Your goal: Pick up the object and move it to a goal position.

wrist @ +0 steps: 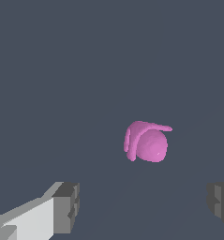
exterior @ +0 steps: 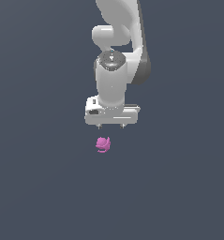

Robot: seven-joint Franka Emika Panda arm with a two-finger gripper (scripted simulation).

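A flat, matte, dark slate-grey surface fills the exterior view from twelve o'clock right round to six, the same even tone all the way across. The wrist view gives that same plain grey ground, uniform out to every edge. No markings, seams or texture can be made out on it in either view.
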